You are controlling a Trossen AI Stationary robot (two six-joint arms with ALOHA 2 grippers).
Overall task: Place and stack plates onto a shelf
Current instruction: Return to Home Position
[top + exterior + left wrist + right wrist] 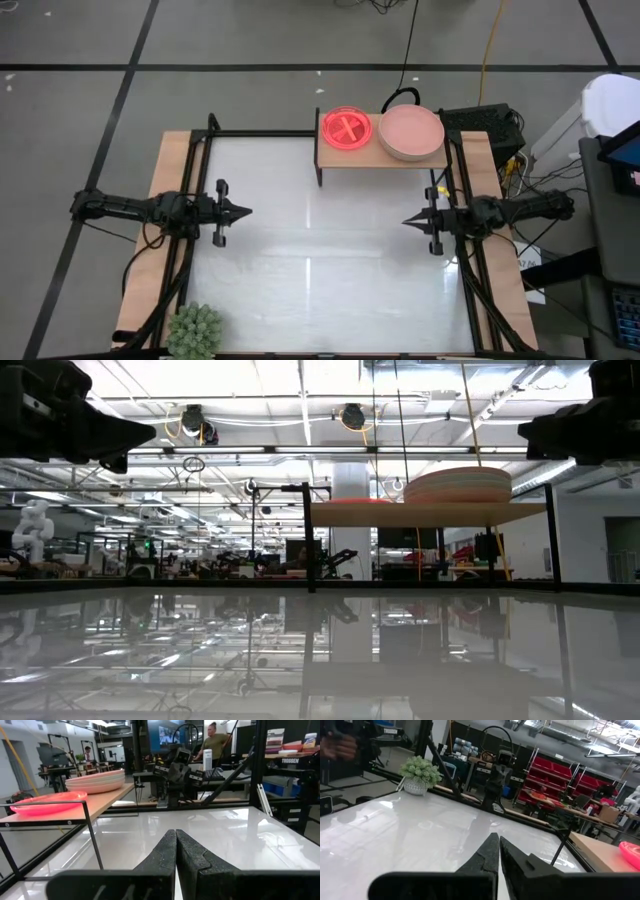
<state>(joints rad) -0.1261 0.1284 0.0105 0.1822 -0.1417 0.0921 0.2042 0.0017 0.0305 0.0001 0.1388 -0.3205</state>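
Facing inward: left gripper (245,211), right gripper (408,222), closed.

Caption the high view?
Left pincer and right pincer shut, apart; round glossy red-pink plate, matte pink plate stack on light-wood shelf.

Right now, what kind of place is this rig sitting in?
Probably a robotics lab or workshop: red parts bins on racking, rows of workbenches with equipment, and a white humanoid figure in the background.

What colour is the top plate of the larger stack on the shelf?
The top plate is matte dusty pink, clearest in the high view.
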